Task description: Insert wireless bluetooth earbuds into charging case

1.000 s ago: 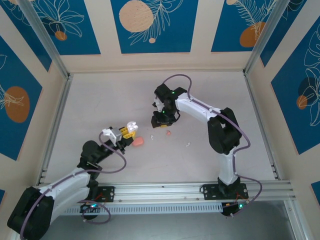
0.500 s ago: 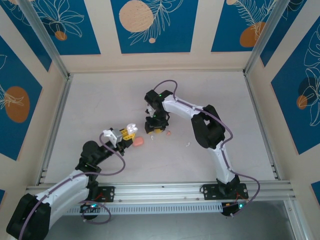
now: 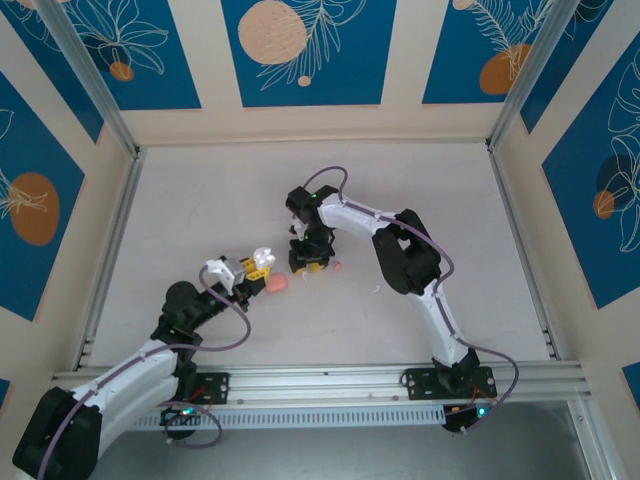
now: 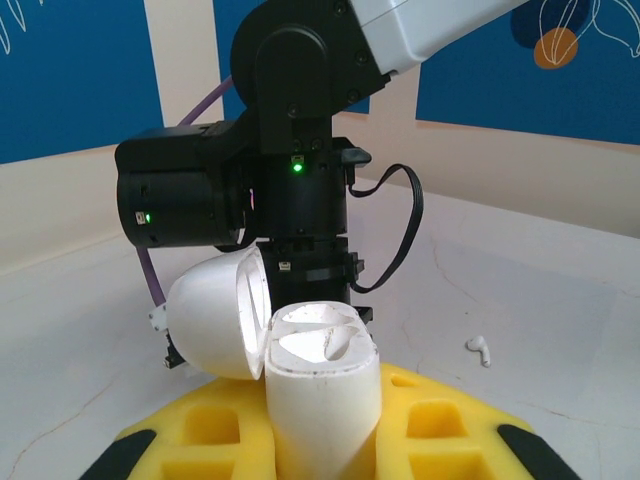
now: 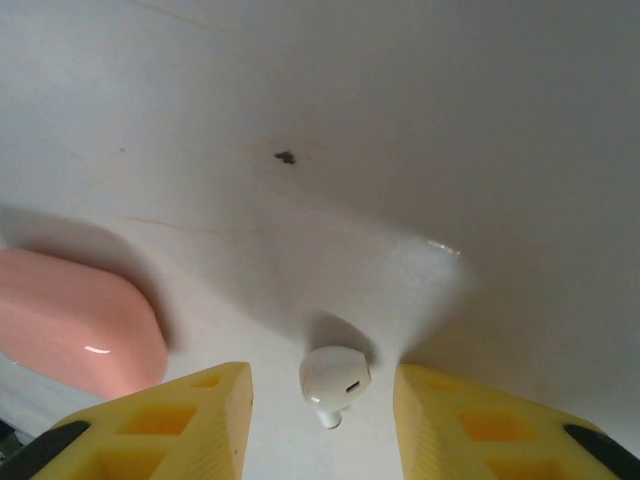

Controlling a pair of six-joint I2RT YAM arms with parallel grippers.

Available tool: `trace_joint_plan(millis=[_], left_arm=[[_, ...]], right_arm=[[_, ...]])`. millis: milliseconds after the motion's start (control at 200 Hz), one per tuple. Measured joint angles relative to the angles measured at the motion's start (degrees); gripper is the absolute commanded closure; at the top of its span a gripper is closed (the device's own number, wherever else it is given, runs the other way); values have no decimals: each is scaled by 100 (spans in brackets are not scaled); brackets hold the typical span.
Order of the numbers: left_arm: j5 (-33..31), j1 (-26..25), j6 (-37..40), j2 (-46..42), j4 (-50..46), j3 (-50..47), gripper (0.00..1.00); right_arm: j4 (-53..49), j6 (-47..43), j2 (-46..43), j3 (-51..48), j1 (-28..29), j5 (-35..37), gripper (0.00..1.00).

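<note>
**Nearest.** At the front edge of the tabletop (image 3: pixel 200 200), the left arm (image 3: pixel 150 355) reaches up and inward from its base. The left jaws are closed tight on the charging case (image 4: pixel 322 390). This is a white box, gripped low on its body between yellow pads (image 4: pixel 440 430) and held upright. Its lid (image 4: pixel 215 315) hangs open to the left in the left wrist view, showing 2 wells in the top of the body.

**Middle.** Just beyond the left jaws, a salmon-pink, pebble-shaped box (image 3: pixel 277 284) lies shut and flat on the tabletop, between the 2 arms' jaws. Further right, well apart from both jaws, a second earbud (image 4: pixel 480 349), white, lies on bare tabletop.

**Beyond.** The right arm (image 3: pixel 400 250) bends over from its base at the front right, so that the right jaws point down at the tabletop close beside the pink box. The right jaws stand partly open and hold nothing. 1 white earbud (image 5: pixel 335 380) lies on the tabletop in the gap between their yellow pads, touching neither pad. In the right wrist view the pink box sits just to the left of them. A small pink item (image 3: pixel 338 266), too small to identify, lies just right of the right jaws.

**Farthest.** Cream walls with blue leaf-patterned panels (image 3: pixel 300 50) close off the tabletop on 3 sides.
</note>
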Motion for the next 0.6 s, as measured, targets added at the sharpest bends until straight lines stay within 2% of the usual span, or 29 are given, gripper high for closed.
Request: trace_joint_plan(millis=[290,600], left_arm=[[-22,0,0,0,-4,0,88],[-20,0,7,-2,-140,0,88]], right_arm=[[-13,79,11,20,17,39,63],[-35,177,22,20,33,173,72]])
